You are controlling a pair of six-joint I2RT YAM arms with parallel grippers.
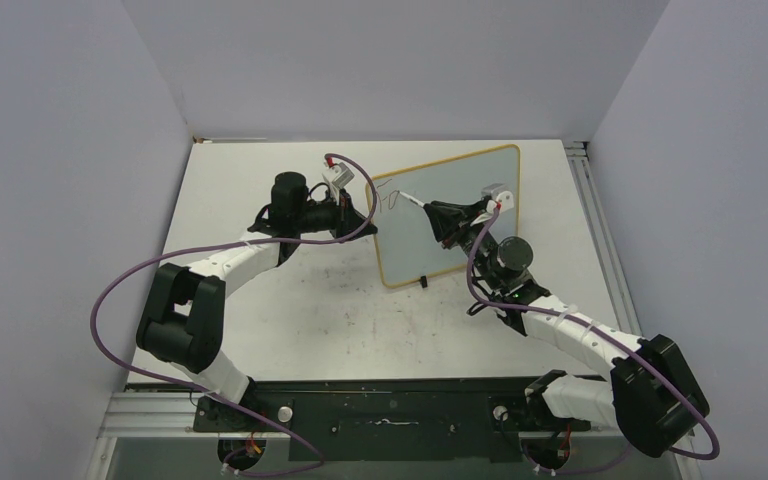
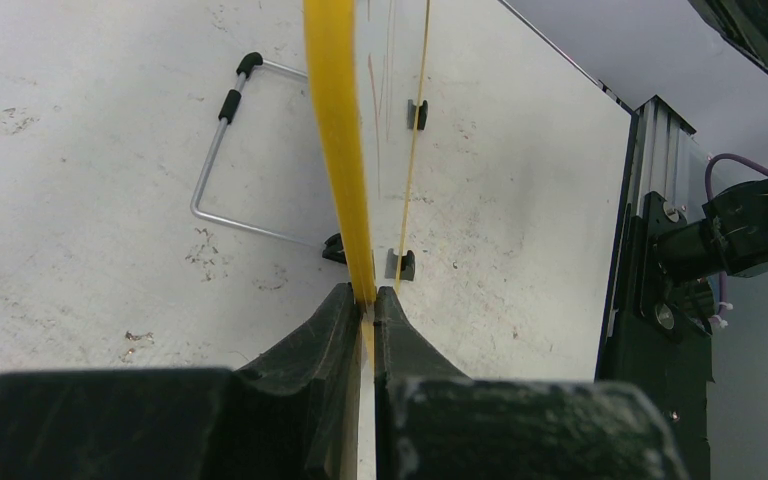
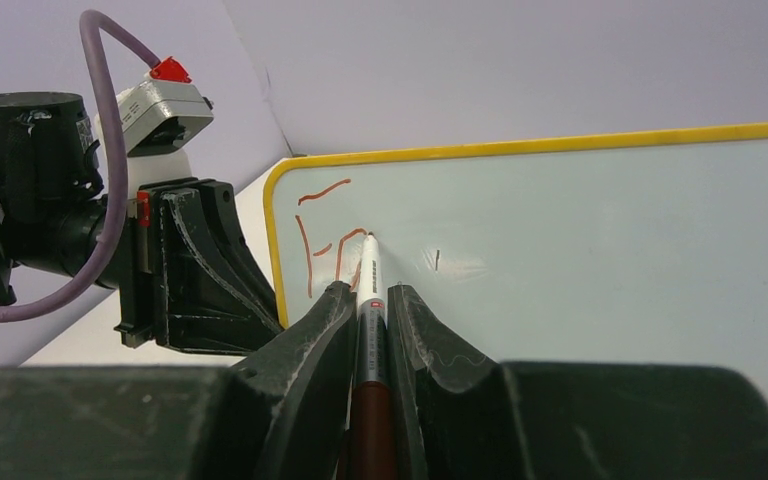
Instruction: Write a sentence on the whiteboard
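Where the right gripper (image 3: 369,293) presses its black ribbed fingers together, it pinches a slim marker with a reddish-brown barrel and white nose (image 3: 370,268). The marker's long axis runs straight out from the gripper, and its tip touches the small rectangular whiteboard with rounded corners and a thin yellow frame (image 3: 600,230) near its upper left corner. There the thin reddish-brown handwritten sentence (image 3: 325,245) so far shows an F and part of a second letter.

The left gripper (image 2: 365,300) is closed on the yellow frame at the board's left edge. The board stands on its long edge on two small black feet (image 2: 401,265) near the middle of the scuffed white surface (image 1: 290,300). Its long axis runs from near-left to far-right, and its glossy face is turned toward the near right corner. A bent wire stand with black tips (image 2: 222,165) lies behind it.
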